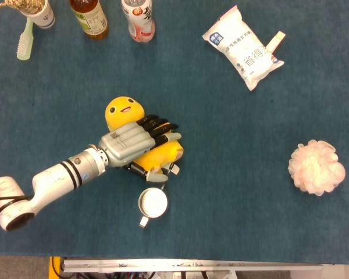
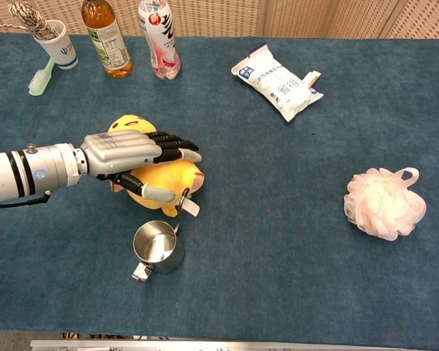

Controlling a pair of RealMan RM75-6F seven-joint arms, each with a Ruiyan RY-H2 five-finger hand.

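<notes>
A yellow plush toy (image 1: 123,110) with a smiling face lies on the blue cloth left of centre; in the chest view its body (image 2: 177,175) shows under the fingers. My left hand (image 1: 131,142) (image 2: 124,150) lies over the toy's body, fingers stretched across its top and the thumb open at its near side. A small steel cup (image 1: 153,202) (image 2: 159,248) stands just in front of the toy, close to the thumb. My right hand shows in neither view.
At the back left stand a tea bottle (image 1: 89,17), a pink bottle (image 1: 138,20) and a white cup with rope (image 1: 35,11), with a green toothbrush (image 1: 24,39) beside them. A white pack of cotton underwear lies at the back right, a pink bath pouf (image 1: 317,167) at the right.
</notes>
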